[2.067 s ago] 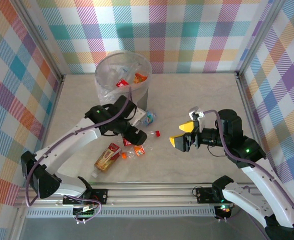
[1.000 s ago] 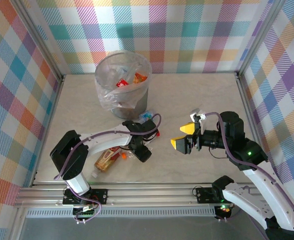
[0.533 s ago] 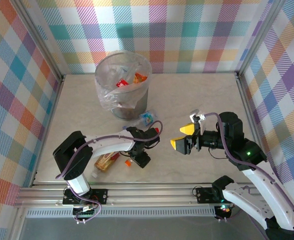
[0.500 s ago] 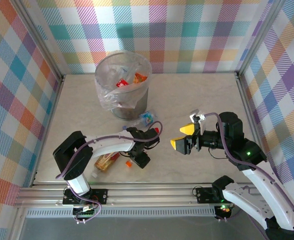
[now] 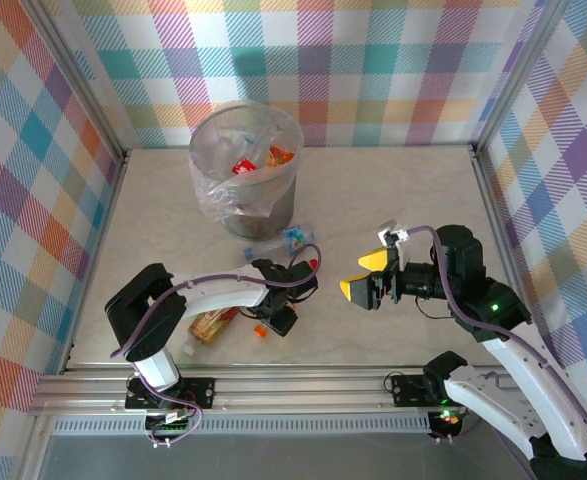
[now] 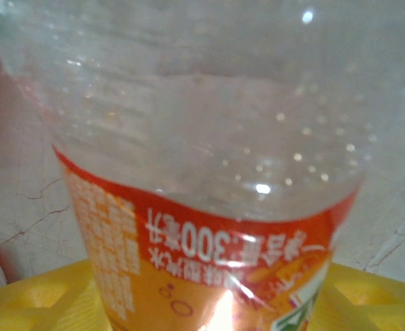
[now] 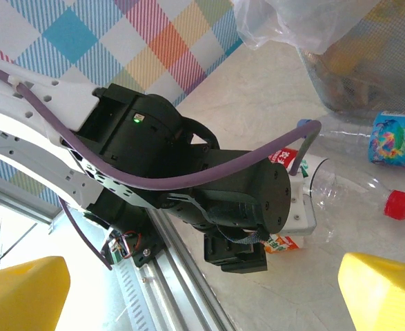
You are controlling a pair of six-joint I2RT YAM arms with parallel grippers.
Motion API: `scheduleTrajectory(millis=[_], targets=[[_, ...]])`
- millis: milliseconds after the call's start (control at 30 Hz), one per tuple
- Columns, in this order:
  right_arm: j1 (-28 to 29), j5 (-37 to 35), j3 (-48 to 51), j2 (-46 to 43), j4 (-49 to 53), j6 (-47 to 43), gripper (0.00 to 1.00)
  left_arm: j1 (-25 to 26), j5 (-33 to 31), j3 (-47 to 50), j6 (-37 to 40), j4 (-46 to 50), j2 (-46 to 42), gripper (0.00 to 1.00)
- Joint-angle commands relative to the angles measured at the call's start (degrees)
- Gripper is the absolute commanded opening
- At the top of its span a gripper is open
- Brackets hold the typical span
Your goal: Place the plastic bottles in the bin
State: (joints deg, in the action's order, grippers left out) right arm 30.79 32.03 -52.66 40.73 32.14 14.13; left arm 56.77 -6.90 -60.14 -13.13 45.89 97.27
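My left gripper (image 5: 281,302) is low on the table over the loose plastic bottles, open, its yellow fingers (image 6: 23,298) either side of a clear bottle with an orange-red label (image 6: 209,248). That bottle (image 7: 285,243) also peeks out beneath the left gripper in the right wrist view. A brown bottle (image 5: 211,322) lies left of it, a blue-labelled clear bottle (image 5: 288,238) by the bin's foot, and a red-capped clear bottle (image 7: 398,205) beside the wrist. The grey bin (image 5: 245,180) with its clear bag holds several bottles. My right gripper (image 5: 363,275) hovers open and empty, pointing at the left arm.
An orange cap (image 5: 259,328) lies near the front rail (image 5: 303,385). Plaid walls close in the table on three sides. The left arm's purple cable (image 7: 188,172) loops over its wrist. Bare tabletop (image 5: 393,190) lies right of the bin.
The left arm has swung from beside the bin down to the bottles on the table and has barely shifted in the last half second. The right arm has stayed still.
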Motion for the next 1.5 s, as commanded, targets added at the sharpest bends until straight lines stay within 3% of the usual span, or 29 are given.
scheduleTrajectory(millis=[0, 300, 667, 967, 1133, 1467], targets=[[0.24, 0.83, 0.72, -0.67, -1.46, 0.28, 1.0, 1.01, 0.75, -0.01, -0.73, -0.02, -2.82, 0.59], [0.24, 0.31, -0.38, -1.27, -0.98, -0.05, 1.0, 0.97, 6.71, -3.0, 0.46, -1.11, -5.4, 0.57], [0.24, -1.21, -2.0, -2.87, -0.84, 0.02, 1.0, -0.29, 13.77, -15.14, 2.35, 0.26, -6.7, 0.54], [0.24, -7.46, -1.22, -6.56, -3.56, 0.41, 1.0, -5.61, 19.58, -25.88, 3.32, -0.75, -5.7, 0.54], [0.24, -11.15, -0.86, -7.6, -4.56, 0.55, 1.0, -8.69, 19.12, -34.26, 5.12, 0.74, -4.77, 0.54], [0.25, -11.29, -0.03, -7.1, -5.5, 1.3, 1.0, -17.23, 17.19, -54.56, 8.36, 6.99, 0.16, 0.53]])
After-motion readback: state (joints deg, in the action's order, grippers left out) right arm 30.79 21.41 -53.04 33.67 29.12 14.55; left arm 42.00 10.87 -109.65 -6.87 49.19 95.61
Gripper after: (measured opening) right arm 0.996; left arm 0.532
